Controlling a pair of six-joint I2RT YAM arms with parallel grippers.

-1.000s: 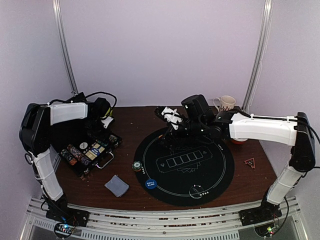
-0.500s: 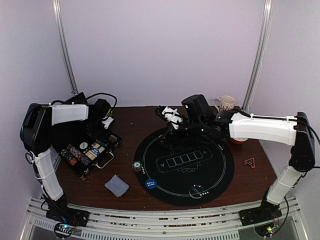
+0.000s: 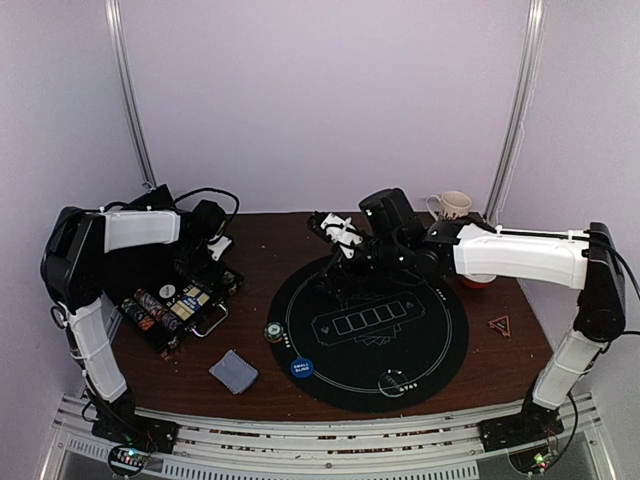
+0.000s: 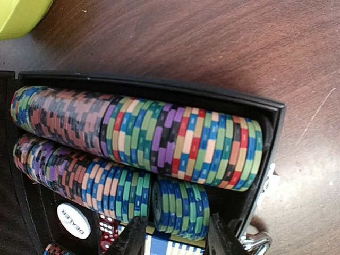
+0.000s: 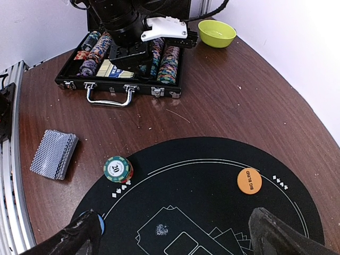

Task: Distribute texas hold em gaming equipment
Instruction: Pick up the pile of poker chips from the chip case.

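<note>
My left gripper (image 4: 176, 240) is open, low over the black chip case (image 4: 159, 89), its fingers either side of a short stack of blue-green chips (image 4: 180, 206). Long rows of multicoloured chips (image 4: 159, 138) and a white dealer disc (image 4: 73, 220) lie in the case. My right gripper (image 5: 178, 239) is open and empty above the round black mat (image 5: 212, 170). On the mat lie a teal chip stack (image 5: 117, 169), an orange disc (image 5: 249, 180) and a blue disc (image 3: 301, 368). The grey-blue card deck (image 5: 53, 153) lies on the wood, left of the mat.
A green bowl (image 5: 217, 32) stands behind the case. A patterned mug (image 3: 452, 207) and a red-and-white bowl (image 3: 478, 281) stand at the back right. A small red triangle (image 3: 499, 325) lies right of the mat. A clear disc (image 3: 393, 381) lies at the mat's near edge.
My left gripper has shifted slightly right over the case. My right arm has drawn slightly left and back. Nothing on the table has moved.
</note>
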